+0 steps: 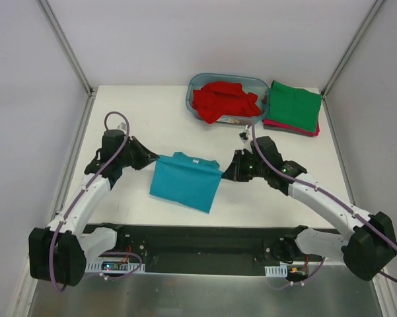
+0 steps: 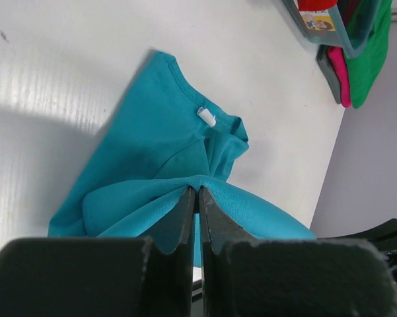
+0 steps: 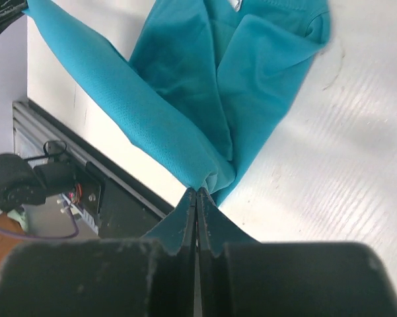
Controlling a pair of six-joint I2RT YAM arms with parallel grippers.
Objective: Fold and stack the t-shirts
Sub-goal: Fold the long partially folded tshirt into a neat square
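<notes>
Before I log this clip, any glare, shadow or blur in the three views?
Top external: even light, sharp, no glare. Left wrist: glare streaks on the table, left fingers soft up close. Right wrist: bright sheen on the table at right, right fingers blurred, teal shirt sharp.

Near t-shirt (image 1: 185, 181) centred on surface (image 1: 132, 112); tub (image 1: 189, 99) behind and right, second t-shirt (image 1: 224, 99) inside; folded stack (image 1: 292, 105) just right of tub

Clear tub (image 1: 228, 76) on white table (image 1: 132, 105)
</notes>
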